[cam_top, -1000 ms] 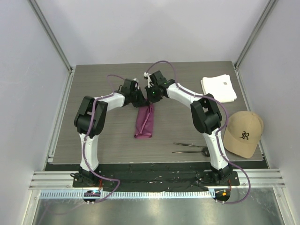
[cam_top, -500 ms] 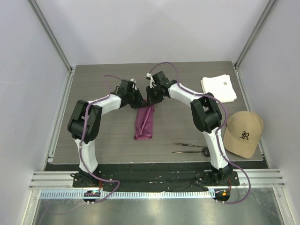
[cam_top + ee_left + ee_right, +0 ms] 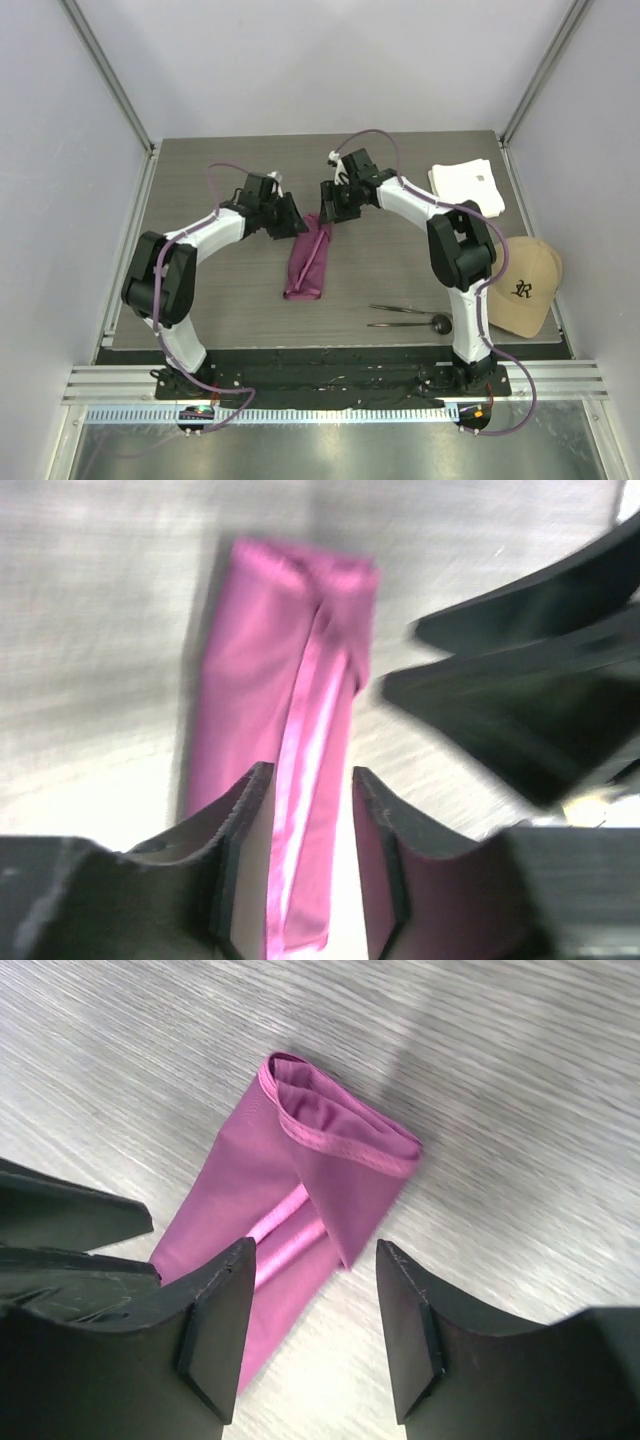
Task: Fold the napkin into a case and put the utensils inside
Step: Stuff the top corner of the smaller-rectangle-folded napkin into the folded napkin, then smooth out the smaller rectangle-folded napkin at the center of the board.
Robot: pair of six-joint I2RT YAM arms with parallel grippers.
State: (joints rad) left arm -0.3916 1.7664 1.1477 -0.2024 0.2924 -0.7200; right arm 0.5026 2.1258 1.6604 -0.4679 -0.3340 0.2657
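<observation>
Two grippers flank the far end of the napkin (image 3: 308, 258), which lies on the table (image 3: 220, 290) folded into a long, narrow magenta strip running from the arms' side toward the back. The left gripper (image 3: 310, 775) has its jaws apart with nothing between them; the cloth shows flat on the wood below. The right gripper (image 3: 313, 1250) is likewise spread and empty, poised above the strip's end, where a hemmed flap is turned over the layers beneath. Both sit close to that end and to each other, which suits a fold made by two pincers working one edge together. As far as the wrist views show, neither touches the fabric.

Judging from its shape, the strip already serves as the case (image 3: 300, 1190), about as long as the cutlery. A paler band runs down its middle where two edges seem to meet. The utensils (image 3: 402, 315) lie side by side on the table near the right arm's base, well apart from the cloth, with the spoon (image 3: 438, 321) showing its round head at the right. They look untouched, so loading them is not yet done, and their spot favours the right arm. A white cloth (image 3: 467, 188) and a tan cap (image 3: 520, 283) sit at the right edge, clear of the work.
</observation>
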